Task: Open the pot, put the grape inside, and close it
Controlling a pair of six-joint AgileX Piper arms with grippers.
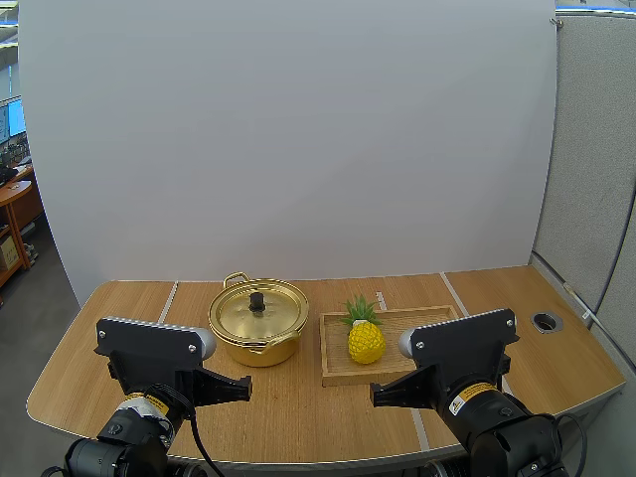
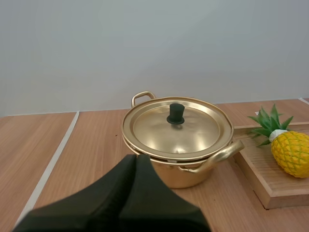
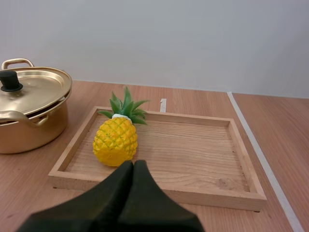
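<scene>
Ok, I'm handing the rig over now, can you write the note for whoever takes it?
Left gripper: shut on nothing, before the pot.
Right gripper: shut on nothing, at the wooden tray's near edge.
Lid is on the pot.
On the tray lies a toy pineapple, no grape.
Whether the pot holds anything cannot be told: this fits a pot never opened or one closed again.

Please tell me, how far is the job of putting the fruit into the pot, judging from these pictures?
The round golden metal pot stands with its golden lid with a black knob on. A yellow toy pineapple with green leaves, not a grape, lies in the shallow wooden tray beside it. Left gripper and right gripper are shut, holding nothing. With the pineapple outside, opening, loading and closing seemingly remain.
</scene>
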